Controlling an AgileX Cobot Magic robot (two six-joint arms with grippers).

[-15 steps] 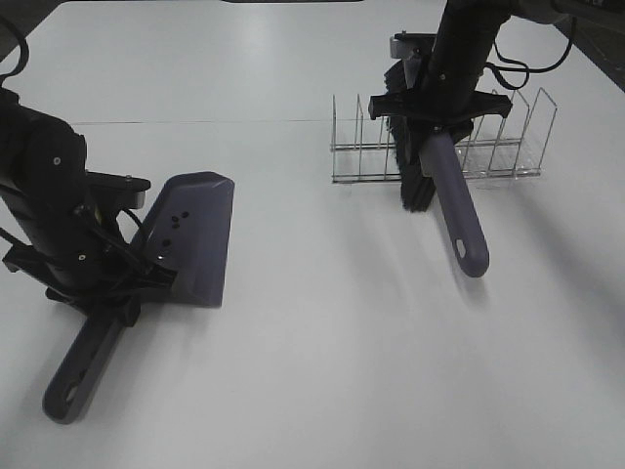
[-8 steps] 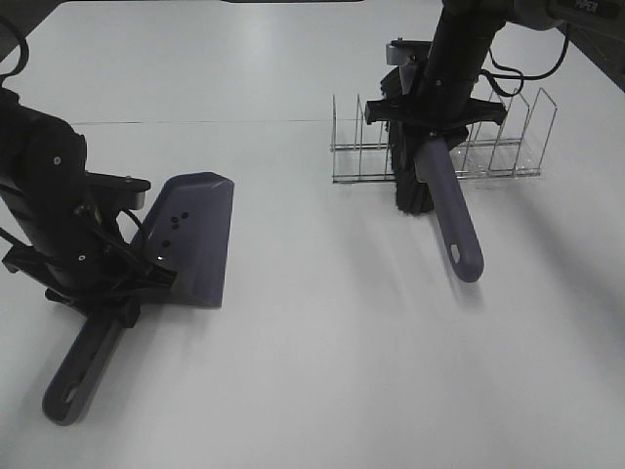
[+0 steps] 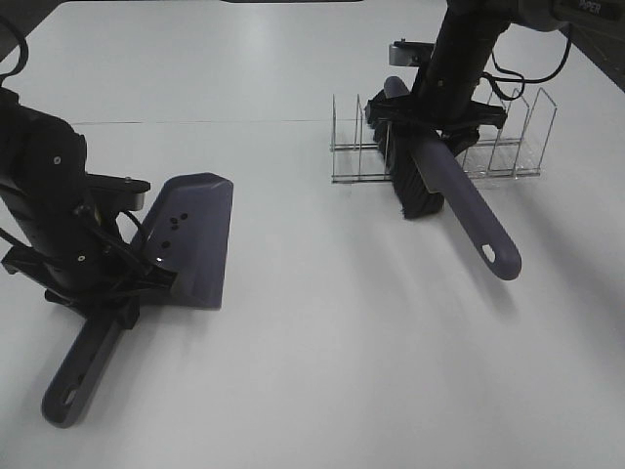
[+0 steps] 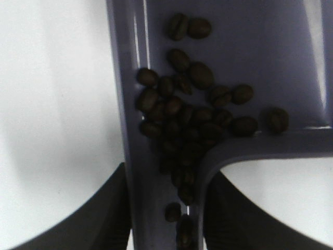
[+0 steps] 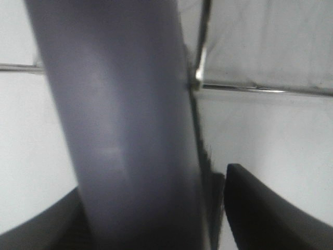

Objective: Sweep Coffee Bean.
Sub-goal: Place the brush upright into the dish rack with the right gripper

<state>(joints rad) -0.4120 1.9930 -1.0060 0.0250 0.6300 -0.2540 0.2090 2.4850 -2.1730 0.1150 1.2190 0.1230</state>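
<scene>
Purple plastic dustpan (image 3: 187, 237) — flat on white table (image 3: 312, 342), handle clamped in left gripper (image 3: 103, 293). Small dark-brown oval coffee beans (image 4: 187, 122) — heaped inside the pan near its handle. Purple-handled black-bristled brush (image 3: 439, 186) — loose between right gripper's opening fingers, tilted, bristles at clear wire divider rack (image 3: 508, 137).

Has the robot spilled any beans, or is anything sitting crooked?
No spill shows: the coffee beans lie inside the purple dustpan. Only the brush looks odd, hanging aslant against the clear wire rack.
</scene>
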